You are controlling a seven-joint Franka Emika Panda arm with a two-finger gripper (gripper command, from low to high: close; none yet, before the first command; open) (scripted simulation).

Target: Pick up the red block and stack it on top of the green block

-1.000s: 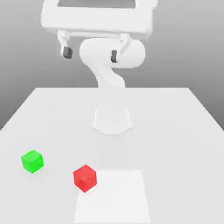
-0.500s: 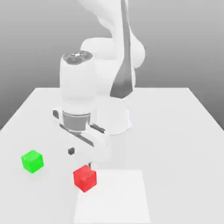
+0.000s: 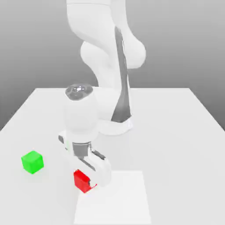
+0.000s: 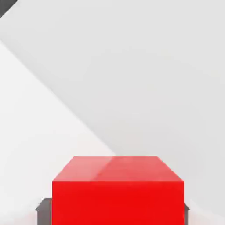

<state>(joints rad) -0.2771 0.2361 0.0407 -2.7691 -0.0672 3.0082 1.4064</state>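
The red block (image 3: 80, 179) rests on the table near the front, at the edge of a paler square patch. My gripper (image 3: 85, 182) has come down over it, with the white hand just above the cube. In the hand view the red block (image 4: 116, 191) sits between the two dark finger pads (image 4: 44, 210), which press flush against its opposite sides. The gripper is shut on the red block, and the block is still on the surface. The green block (image 3: 32, 161) stands alone toward the exterior view's left, about a hand's width from the red one.
The white table (image 3: 176, 132) carries a paler square patch (image 3: 118, 202) at its front. The arm's round base (image 3: 115, 125) stands at mid-table behind the hand, and the arm bends overhead.
The hand dropped from high above the table down onto the red block. Its fingers went from wide open to closed against the cube's sides. Neither block has moved.
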